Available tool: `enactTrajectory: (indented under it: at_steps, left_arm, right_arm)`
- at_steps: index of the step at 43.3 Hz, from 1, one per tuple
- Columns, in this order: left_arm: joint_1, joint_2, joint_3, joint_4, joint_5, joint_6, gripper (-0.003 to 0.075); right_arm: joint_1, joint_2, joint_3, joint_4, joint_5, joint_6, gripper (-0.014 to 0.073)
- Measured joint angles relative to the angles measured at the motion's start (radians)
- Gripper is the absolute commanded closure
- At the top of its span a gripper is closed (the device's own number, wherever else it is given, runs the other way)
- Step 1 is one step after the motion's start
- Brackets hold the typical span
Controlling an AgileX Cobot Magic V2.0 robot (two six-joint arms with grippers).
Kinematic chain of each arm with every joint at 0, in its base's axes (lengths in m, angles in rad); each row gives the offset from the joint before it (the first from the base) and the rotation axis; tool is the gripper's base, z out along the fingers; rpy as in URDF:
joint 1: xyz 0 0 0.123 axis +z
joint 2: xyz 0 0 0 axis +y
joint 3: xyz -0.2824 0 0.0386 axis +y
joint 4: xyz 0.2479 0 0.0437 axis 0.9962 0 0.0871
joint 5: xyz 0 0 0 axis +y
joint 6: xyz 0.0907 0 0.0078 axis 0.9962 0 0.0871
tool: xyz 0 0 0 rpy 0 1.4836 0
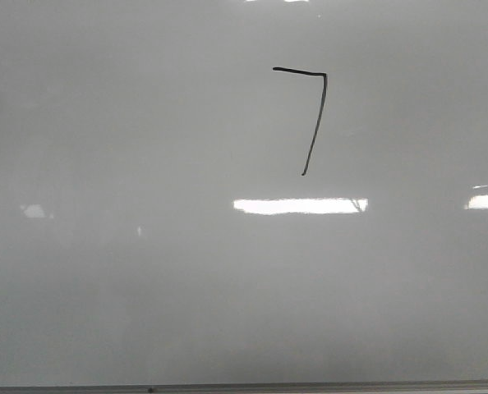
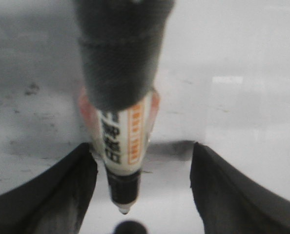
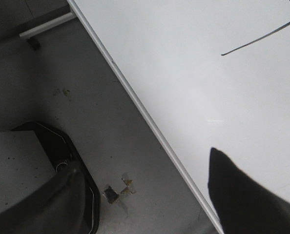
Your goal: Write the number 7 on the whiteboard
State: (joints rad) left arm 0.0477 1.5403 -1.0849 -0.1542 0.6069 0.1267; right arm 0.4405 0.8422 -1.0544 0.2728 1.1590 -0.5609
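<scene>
The number 7 (image 1: pixel 317 123) is a thin black mark on the upper right of the whiteboard (image 1: pixel 145 287); part of its stroke (image 3: pixel 257 42) shows in the right wrist view. My left gripper (image 2: pixel 141 146) hangs over the whiteboard (image 2: pixel 242 73). Its jaws stand apart. A white and orange marker (image 2: pixel 125 141) in a black sleeve runs between them, close to one finger and clear of the other, tip just above the board. My right gripper (image 3: pixel 142 158) is open and empty over the board's edge. Neither gripper shows in the front view.
A thin grey metal strip (image 1: pixel 244 387) runs along the board's near edge and shows in the right wrist view (image 3: pixel 150 122). Beyond it lies grey floor (image 3: pixel 96 97) with a black-rimmed grey box (image 3: pixel 18 161) and a metal bar (image 3: pixel 47 25). Bright glare patches (image 1: pixel 300 205) lie on the board.
</scene>
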Motion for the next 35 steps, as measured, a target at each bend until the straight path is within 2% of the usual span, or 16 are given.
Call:
enactTrajectory:
  at_steps: [12,19,24,30,35]
  left_arm:
    - [0.000,-0.137,0.000,0.016,0.082,0.000,0.0279]
    - [-0.024,-0.289,0.000,0.022,0.142,0.010,0.0279]
    - [-0.086,-0.405,0.000,0.022,0.172,0.023,0.0279]
    - [-0.202,-0.562,0.019,0.022,0.188,0.033,0.0279]
    - [-0.292,-0.697,0.071,0.022,0.207,0.041,0.0279]
  right_arm:
    - [0.000,0.000,0.000,0.000,0.010,0.000,0.0045]
    - [0.000,0.000,0.000,0.000,0.044,0.072,0.0045]
    - [0.000,-0.004,0.000,-0.008,0.044,0.178,0.0058]
    - [0.000,-0.042,0.000,-0.059,0.025,0.334,0.0125]
    - [0.000,-0.108,0.023,-0.091,0.002,0.398,0.0174]
